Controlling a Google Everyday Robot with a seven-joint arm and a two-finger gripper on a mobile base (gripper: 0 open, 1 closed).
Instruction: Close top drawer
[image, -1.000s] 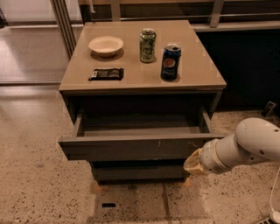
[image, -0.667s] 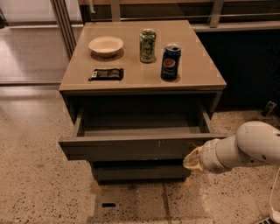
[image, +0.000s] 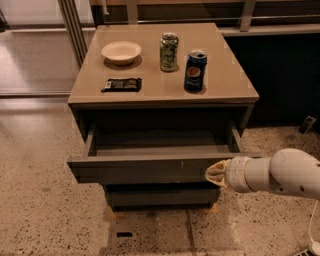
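Observation:
The top drawer (image: 150, 167) of the grey-brown cabinet stands pulled out, its inside bare, its flat front panel showing small pale scratches right of centre. My gripper (image: 214, 173) comes in from the right on a white arm (image: 280, 175) and sits at the right part of the drawer's front panel, touching or almost touching it. A lower drawer front (image: 160, 195) sits under it, further back.
On the cabinet top (image: 220, 85) stand a white bowl (image: 121, 51), a green can (image: 169, 51), a blue Pepsi can (image: 195, 71) and a dark snack packet (image: 121, 84). Speckled floor surrounds the cabinet. A metal post (image: 74, 25) stands at back left.
My gripper and arm have crept slightly left toward the drawer front. The drawer has not visibly moved.

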